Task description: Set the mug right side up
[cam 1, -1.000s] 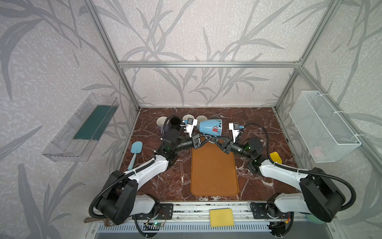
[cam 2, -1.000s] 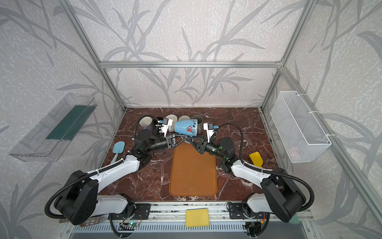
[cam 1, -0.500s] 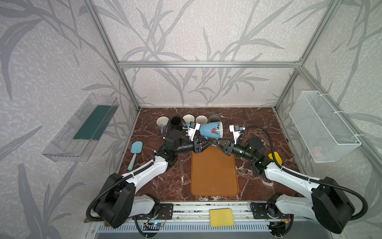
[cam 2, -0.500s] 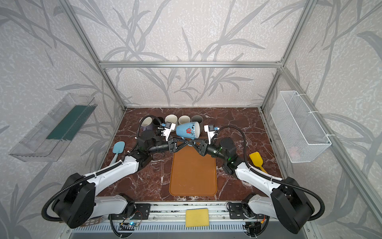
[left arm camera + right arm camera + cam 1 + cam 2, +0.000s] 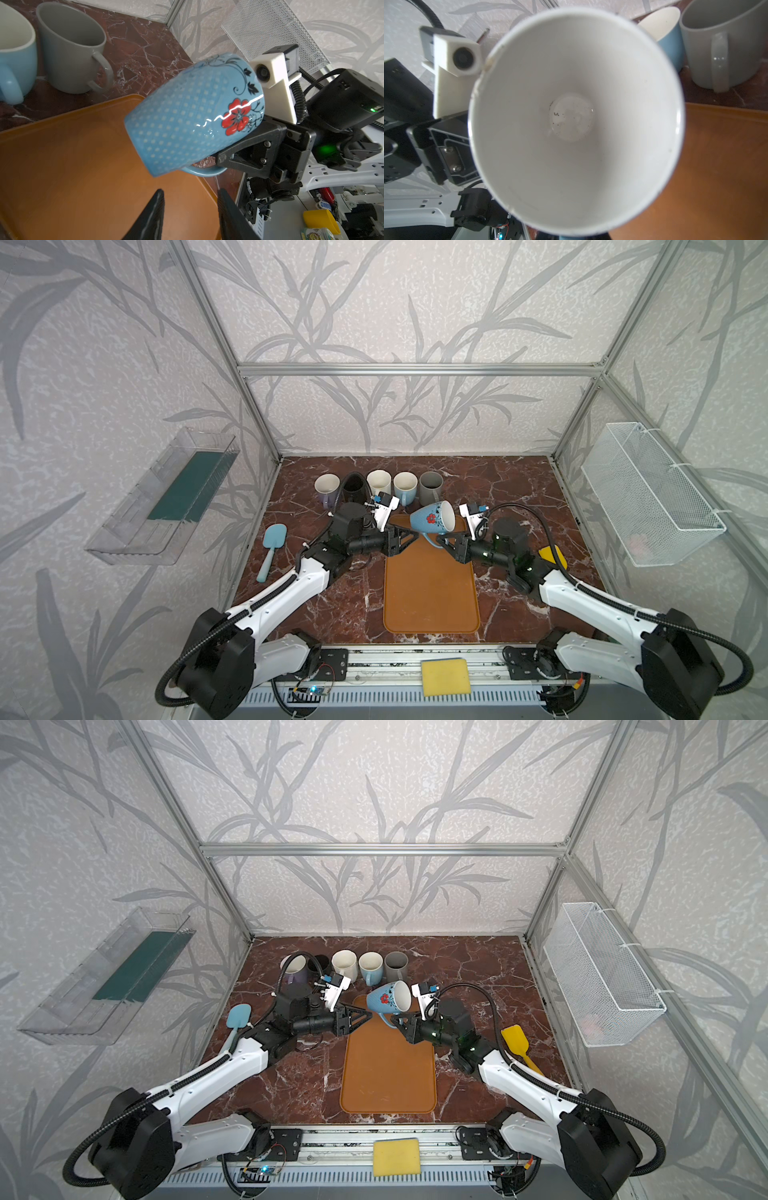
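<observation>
Pinching the mug [image 5: 432, 519] by its handle with the right gripper [image 5: 444, 540], I'm rolling it upright — left gripper [image 5: 413, 536] spread, giving room.

Leaf-patterned walls [image 5: 374, 302], red marble tabletop [image 5: 519, 489]

light: bright, diffuse | glare: streak on mug [image 5: 193, 116] | edges: wide-angle bowed

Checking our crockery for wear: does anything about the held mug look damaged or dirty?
Yes. The blue floral mug, gripped by its handle in the right claw, looks chipped along part of its rim, and dark specks lie on its white inner bottom.
</observation>
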